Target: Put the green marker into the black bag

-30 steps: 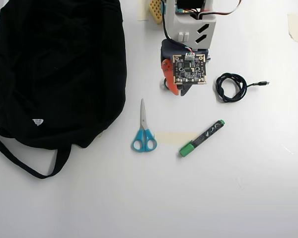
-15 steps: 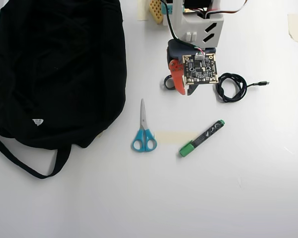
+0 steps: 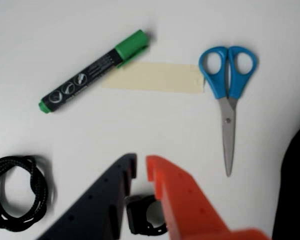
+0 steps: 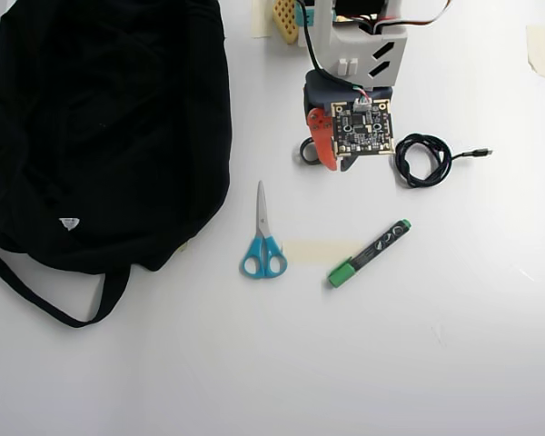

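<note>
The green marker (image 4: 370,252) lies flat on the white table, right of centre in the overhead view, its green cap toward the lower left. The wrist view has the marker (image 3: 92,71) at upper left, well ahead of the fingertips. The black bag (image 4: 100,127) fills the left side of the overhead view, and its edge (image 3: 296,190) shows at the right of the wrist view. My gripper (image 4: 336,164) hangs above the table, up and left of the marker. Its dark blue and orange fingers (image 3: 141,166) are nearly together, shut, holding nothing.
Blue-handled scissors (image 4: 262,243) lie between bag and marker, with a strip of beige tape (image 4: 320,251) beside them. A coiled black cable (image 4: 423,160) sits right of the gripper. A small black ring-shaped piece (image 3: 146,216) rests under the fingers.
The gripper has shifted a little to the right over the last second, then settled. Marker, scissors, cable and bag have not moved.
</note>
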{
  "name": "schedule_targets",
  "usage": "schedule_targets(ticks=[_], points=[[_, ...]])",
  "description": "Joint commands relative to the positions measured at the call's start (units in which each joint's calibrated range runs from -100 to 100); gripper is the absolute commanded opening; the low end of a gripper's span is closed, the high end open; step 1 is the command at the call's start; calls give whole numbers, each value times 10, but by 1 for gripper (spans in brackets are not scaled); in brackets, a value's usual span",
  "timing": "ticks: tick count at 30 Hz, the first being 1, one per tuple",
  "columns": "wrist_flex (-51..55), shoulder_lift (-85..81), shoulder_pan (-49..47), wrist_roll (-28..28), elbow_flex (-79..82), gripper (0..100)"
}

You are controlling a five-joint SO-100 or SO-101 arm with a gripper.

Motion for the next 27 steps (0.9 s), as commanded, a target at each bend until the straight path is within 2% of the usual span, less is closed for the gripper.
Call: schedule_targets(ticks=[1,27], points=[[3,-16,2,-1,-14,2],[-27,-4,-29,1,-25,2]])
